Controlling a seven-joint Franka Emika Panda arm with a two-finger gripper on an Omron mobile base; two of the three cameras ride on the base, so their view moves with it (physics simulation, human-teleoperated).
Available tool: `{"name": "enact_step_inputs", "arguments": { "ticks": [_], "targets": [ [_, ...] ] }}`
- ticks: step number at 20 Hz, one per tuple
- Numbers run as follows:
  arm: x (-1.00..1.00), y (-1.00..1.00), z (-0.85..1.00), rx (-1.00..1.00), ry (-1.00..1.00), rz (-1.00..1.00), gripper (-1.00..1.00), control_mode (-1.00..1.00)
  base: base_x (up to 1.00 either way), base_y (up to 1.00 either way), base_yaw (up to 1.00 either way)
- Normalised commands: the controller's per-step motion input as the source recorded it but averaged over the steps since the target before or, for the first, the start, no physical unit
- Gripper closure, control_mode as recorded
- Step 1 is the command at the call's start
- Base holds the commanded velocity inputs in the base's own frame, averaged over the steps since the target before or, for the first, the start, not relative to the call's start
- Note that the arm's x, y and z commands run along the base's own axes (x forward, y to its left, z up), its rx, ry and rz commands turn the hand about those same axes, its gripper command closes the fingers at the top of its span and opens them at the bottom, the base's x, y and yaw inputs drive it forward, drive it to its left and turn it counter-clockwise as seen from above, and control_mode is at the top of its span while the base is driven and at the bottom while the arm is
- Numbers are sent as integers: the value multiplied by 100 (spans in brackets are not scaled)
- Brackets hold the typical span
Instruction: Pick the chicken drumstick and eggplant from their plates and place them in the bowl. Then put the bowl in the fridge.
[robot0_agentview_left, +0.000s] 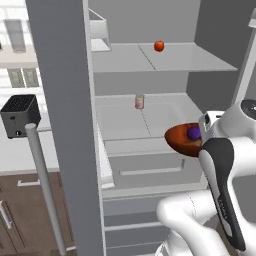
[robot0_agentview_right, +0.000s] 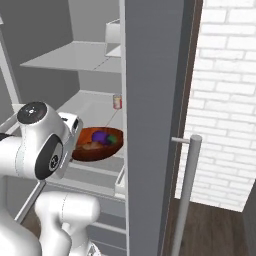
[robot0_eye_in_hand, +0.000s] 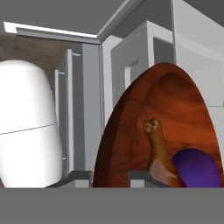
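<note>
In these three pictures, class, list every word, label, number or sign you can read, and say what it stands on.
No readable text anywhere.
The small can on the fridge shelf: its label is too blurred to read.
The bowl, the fridge door and the brick wall carry no writing.

No readable text, label, brand, number or sign was found; the small can (robot0_agentview_left: 139, 102) on the fridge shelf (robot0_agentview_left: 150, 117) was too blurred to be read.
</note>
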Motion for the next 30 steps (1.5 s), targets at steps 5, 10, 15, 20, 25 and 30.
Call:
{"name": "enact_step_inputs", "arguments": {
  "ticks": [5, 10, 15, 20, 25, 30],
  "targets": [
    [18, 2, 0, 0, 0, 1, 100, -100, 8, 3, 0],
    [78, 29, 0, 0, -9, 1, 100, -100, 0, 0, 0],
    [100, 13, -3, 0, 0, 0, 100, -100, 0, 0, 0],
    [96, 0, -31, 12, 0, 0, 100, -100, 0, 0, 0],
    [63, 0, -56, 5, 0, 0, 100, -100, 0, 0, 0],
    [62, 0, -27, 3, 0, 0, 100, -100, 0, 0, 0]
  ]
}}
